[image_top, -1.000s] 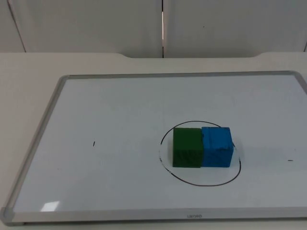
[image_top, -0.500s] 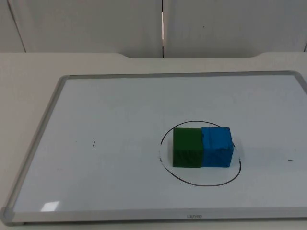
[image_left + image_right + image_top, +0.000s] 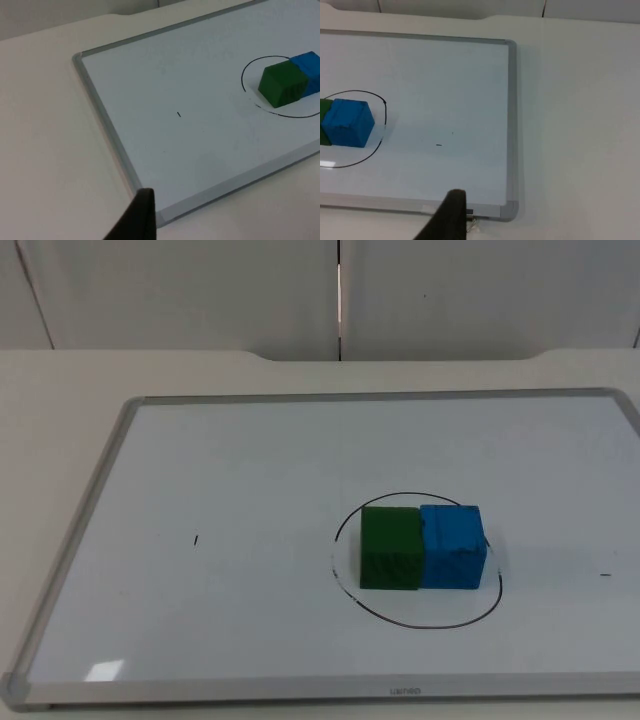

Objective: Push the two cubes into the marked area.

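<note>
Green cube (image 3: 390,546) & blue cube (image 3: 453,545) sit touching inside the circle (image 3: 345,592): task looks done, no push needed. Both claws' state: can't tell.

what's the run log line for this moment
stage: done | green cube and blue cube touching, inside marked circle on whiteboard | both arms waiting off board

we can make out a small printed mark on the whiteboard's (image 3: 75,540) lower frame edge, but it is too small for us to read.
</note>
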